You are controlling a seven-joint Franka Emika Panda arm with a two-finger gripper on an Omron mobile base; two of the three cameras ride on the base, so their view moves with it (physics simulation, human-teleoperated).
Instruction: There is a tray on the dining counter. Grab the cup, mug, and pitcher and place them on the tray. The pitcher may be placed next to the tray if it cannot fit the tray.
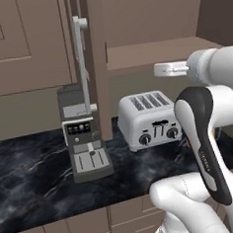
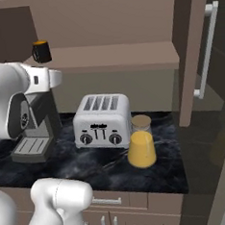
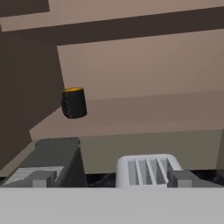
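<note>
Pincer [image 3: 111, 183] agape, mug [image 3: 73, 103] on shelf, pitcher [image 2: 140, 143] beside toaster [image 2: 102, 121]

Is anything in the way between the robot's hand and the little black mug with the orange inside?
Nothing visible blocks it. The hand view looks straight at the black mug on its tan shelf, above the silver toaster and grey coffee machine.

Glossy white rounded arm [image 1: 210, 146] with dark joint bands.

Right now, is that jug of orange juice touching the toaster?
Cannot tell. In the right base view the pitcher stands at the toaster's right front corner and overlaps it in the picture, so no gap or contact shows plainly.
</note>
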